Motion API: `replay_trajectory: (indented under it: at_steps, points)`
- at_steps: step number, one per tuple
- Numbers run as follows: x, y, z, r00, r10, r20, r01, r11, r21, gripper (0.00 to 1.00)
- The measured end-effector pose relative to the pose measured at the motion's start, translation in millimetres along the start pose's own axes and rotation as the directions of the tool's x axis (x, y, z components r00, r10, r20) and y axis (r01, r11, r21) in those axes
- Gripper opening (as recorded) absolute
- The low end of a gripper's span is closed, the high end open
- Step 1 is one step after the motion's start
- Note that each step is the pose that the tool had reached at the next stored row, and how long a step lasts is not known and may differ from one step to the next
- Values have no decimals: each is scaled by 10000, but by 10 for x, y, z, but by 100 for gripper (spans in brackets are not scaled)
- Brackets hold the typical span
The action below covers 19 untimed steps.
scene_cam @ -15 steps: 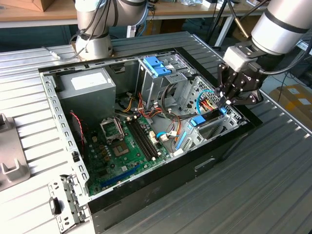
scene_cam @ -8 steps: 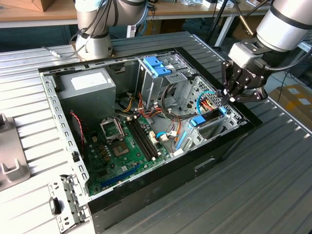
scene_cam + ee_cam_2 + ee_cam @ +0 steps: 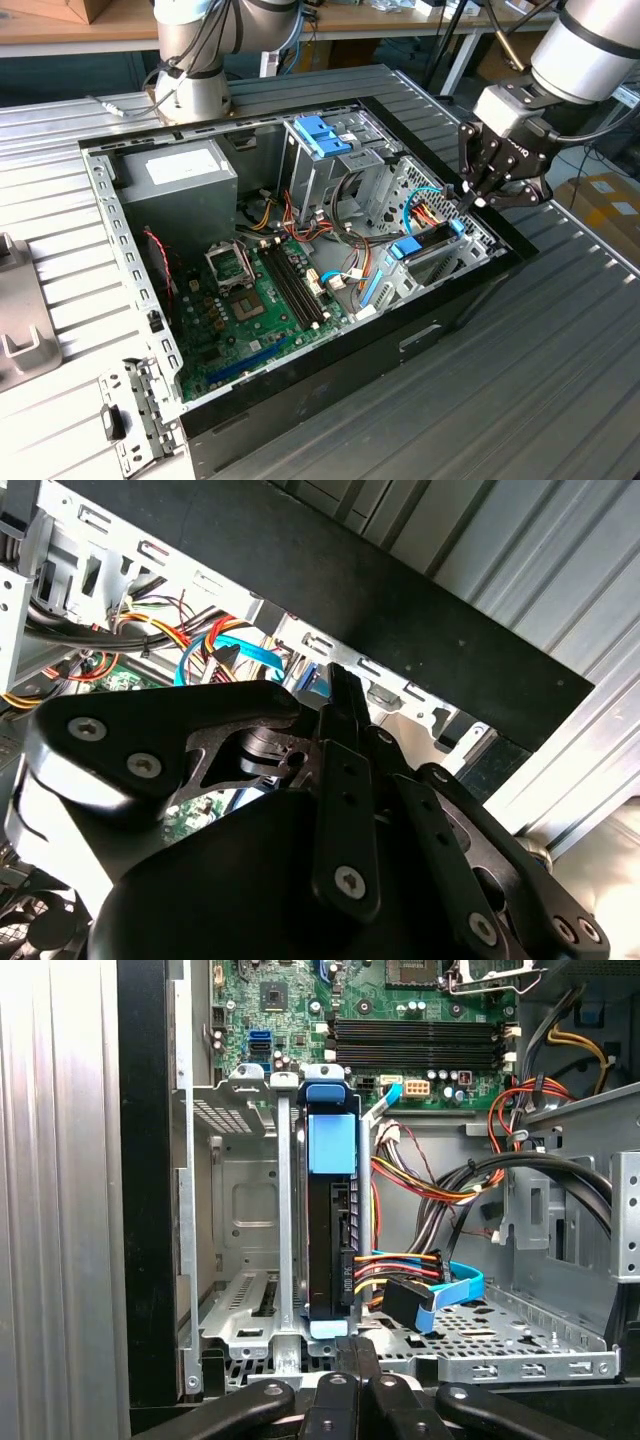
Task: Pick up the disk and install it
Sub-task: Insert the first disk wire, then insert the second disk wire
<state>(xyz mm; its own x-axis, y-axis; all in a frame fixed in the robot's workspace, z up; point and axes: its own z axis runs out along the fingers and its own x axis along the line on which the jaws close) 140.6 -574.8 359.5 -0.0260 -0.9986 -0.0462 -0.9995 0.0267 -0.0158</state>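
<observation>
The gripper's (image 3: 345,695) own black linkage hides much of the case interior in the second wrist view, and its fingers (image 3: 345,1360) are cut off at the frame edge in the first wrist view. There they lie pressed together, side by side, with nothing between them.

The disk (image 3: 332,1240) stands on edge in a metal drive bay (image 3: 240,1210), its blue rail (image 3: 331,1140) facing outward; its label cannot be made out. Cables (image 3: 420,1270), orange, red and light blue, crowd its connector end, leaving little room on that side. On the other side the bay's slots are open.

In the exterior view the gripper (image 3: 468,196) hangs over the computer case's (image 3: 330,380) right-hand rim, its fingertips just above the disk (image 3: 430,243), which sits in the near right corner. Whether they touch it cannot be told. The motherboard (image 3: 260,300) lies well to the exterior view's left.
</observation>
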Motion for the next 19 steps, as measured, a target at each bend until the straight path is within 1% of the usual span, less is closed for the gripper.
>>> replay_trajectory:
  at_steps: [10, 11, 12, 15, 16, 17, 19]
  points:
    - [0, -2, 0, 10000, 0, 0, 0, 10000, 0, 11]
    - [0, -2, 0, 10000, 0, 0, 0, 10000, 0, 17]
    - [0, -3, 0, 10000, 0, 0, 0, 10000, 0, 17]
    - [0, -3, 0, 10000, 0, 1, 0, 10000, 0, 36]
    - [0, -3, 0, 10000, 0, 0, 0, 10000, 0, 36]
    - [0, -4, 0, 10000, 0, 0, 0, 10000, 0, 42]
    - [0, -4, -6, 10000, 0, -2, 0, 10000, 0, 42]
